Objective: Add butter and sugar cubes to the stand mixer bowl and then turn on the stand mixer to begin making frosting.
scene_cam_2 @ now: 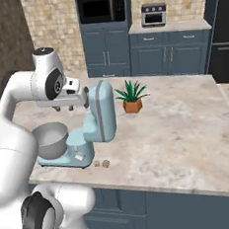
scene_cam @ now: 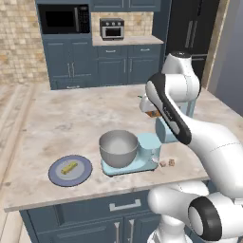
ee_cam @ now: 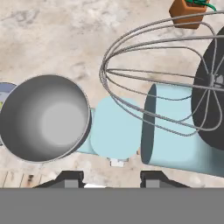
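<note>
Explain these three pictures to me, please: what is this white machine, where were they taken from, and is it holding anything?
The white machine is a robot arm in a computer-drawn kitchen. Two pictures come from cameras behind it, one to its left and one to its right, looking over a stone counter. The third comes from a camera on its hand, looking down. The two dark fingers at that picture's bottom stand apart with nothing between them, so it holds nothing.

On the counter stands a light blue stand mixer with its head tilted up, so its wire whisk looms close to the hand camera. On its base sits a grey metal bowl, which looks empty. Left of it a blue plate carries a yellow stick of butter. Two tiny sugar cubes lie by the mixer, and a potted plant stands behind.
</note>
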Robot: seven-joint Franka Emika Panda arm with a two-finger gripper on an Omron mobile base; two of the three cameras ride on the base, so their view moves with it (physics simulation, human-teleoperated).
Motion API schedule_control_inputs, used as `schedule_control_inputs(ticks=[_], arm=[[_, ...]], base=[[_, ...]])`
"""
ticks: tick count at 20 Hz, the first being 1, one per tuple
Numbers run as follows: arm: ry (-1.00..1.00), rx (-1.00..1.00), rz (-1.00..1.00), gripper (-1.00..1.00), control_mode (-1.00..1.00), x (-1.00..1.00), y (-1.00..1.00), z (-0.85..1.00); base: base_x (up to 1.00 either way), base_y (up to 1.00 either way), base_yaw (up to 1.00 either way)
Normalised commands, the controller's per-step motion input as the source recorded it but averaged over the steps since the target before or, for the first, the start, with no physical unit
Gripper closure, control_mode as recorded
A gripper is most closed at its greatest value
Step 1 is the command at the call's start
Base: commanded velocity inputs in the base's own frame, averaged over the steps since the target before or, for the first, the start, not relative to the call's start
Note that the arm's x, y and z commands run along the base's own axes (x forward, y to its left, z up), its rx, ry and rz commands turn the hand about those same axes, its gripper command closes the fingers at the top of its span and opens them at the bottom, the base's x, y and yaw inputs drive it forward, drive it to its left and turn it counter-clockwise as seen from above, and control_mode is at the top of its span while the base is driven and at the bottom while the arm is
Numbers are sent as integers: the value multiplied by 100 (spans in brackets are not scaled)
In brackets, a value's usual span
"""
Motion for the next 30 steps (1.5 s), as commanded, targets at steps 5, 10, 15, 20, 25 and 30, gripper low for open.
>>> schedule_control_inputs(ticks=[5, 10, 15, 20, 25, 30], arm=[[0, 0, 0, -100, 100, 0, 0, 0], [0, 0, 0, -100, 100, 0, 0, 0], [0, 0, 0, -100, 100, 0, 0, 0], [0, 0, 0, -100, 100, 0, 0, 0], [0, 0, 0, -100, 100, 0, 0, 0], [0, 0, 0, -100, 100, 0, 0, 0]], base=[[-3, 40, 0], [0, 95, 0], [18, 58, 0], [54, 23, 0], [66, 43, 0], [5, 68, -1]])
